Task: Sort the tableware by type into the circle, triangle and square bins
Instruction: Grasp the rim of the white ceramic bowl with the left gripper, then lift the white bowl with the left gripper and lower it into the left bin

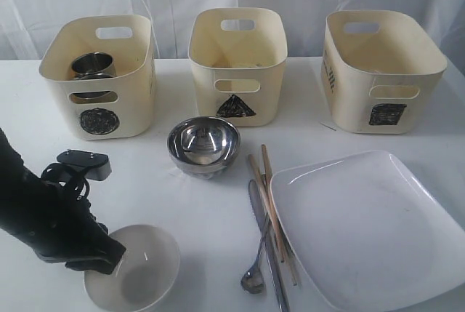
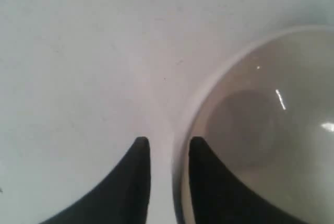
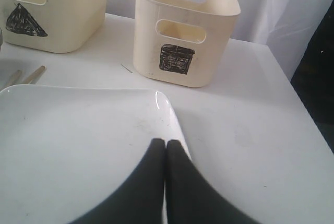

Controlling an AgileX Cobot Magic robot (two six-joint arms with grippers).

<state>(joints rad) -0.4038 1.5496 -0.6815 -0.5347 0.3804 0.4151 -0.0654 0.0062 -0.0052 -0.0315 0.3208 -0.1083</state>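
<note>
The white bowl (image 1: pixel 138 268) (image 2: pixel 261 125) sits at the table's front left. My left gripper (image 1: pixel 109 252) (image 2: pixel 165 140) is open and straddles its rim, one finger inside and one outside, with table showing in the gap. The steel bowl (image 1: pixel 203 145) stands in the middle. Chopsticks (image 1: pixel 270 188), a knife (image 1: pixel 270 261) and a spoon (image 1: pixel 254 277) lie beside the large white square plate (image 1: pixel 370 225) (image 3: pixel 78 140). I see no fork. Steel mugs (image 1: pixel 93 66) rest in the circle bin (image 1: pixel 102 79). My right gripper (image 3: pixel 166 143) is shut and empty, over the plate's edge; it is out of the exterior view.
The triangle bin (image 1: pixel 237 65) (image 3: pixel 47 10) stands at the back centre and the square bin (image 1: pixel 381 72) (image 3: pixel 182 31) at the back right. A white curtain hangs behind them. The table edge (image 3: pixel 292 109) runs past the square bin.
</note>
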